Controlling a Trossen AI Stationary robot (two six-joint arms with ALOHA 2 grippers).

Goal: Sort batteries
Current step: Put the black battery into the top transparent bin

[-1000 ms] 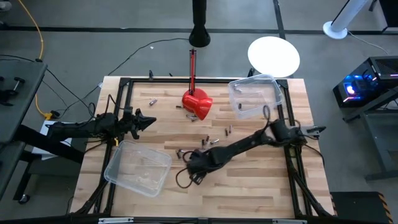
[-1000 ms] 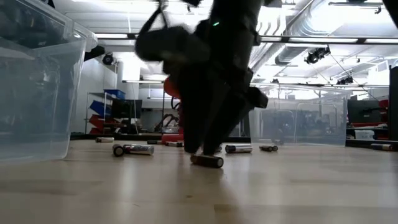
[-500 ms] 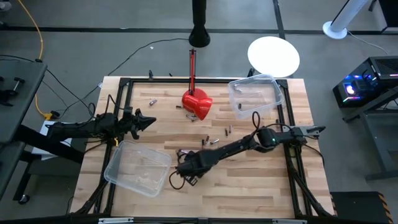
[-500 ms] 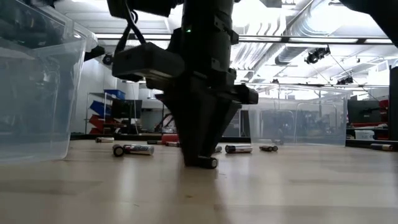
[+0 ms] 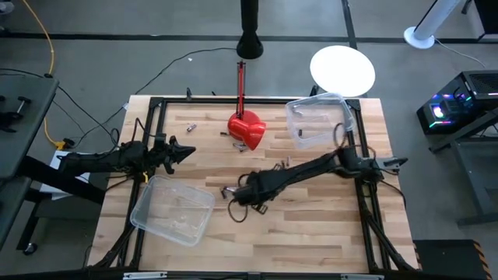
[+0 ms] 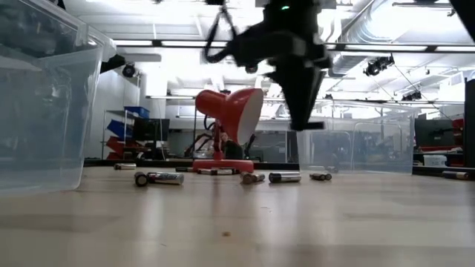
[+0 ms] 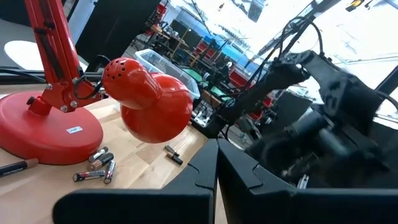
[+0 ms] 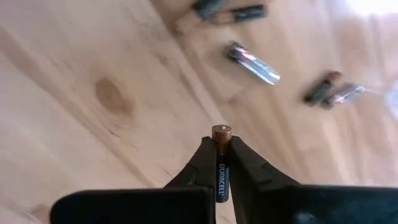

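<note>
1. A small black copper-capped cylindrical battery [image 8: 220,163] is pinched between the closed fingers of the right gripper [image 8: 219,163].
2. The right gripper [image 5: 243,191] is raised above mid-table.
3. Loose batteries [image 5: 264,177] lie toward its 1 o'clock.
4. The left gripper [image 5: 184,152], fingers together, is parked at 9 o'clock.

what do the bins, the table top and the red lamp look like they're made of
Bins: clear, glossy plastic by the look; the wood shows through the walls. Table top: pale wood planks with visible grain and a knot, matte finish. Red lamp: smooth glossy red shell with a highlight, probably painted metal, though plastic is possible.
</note>
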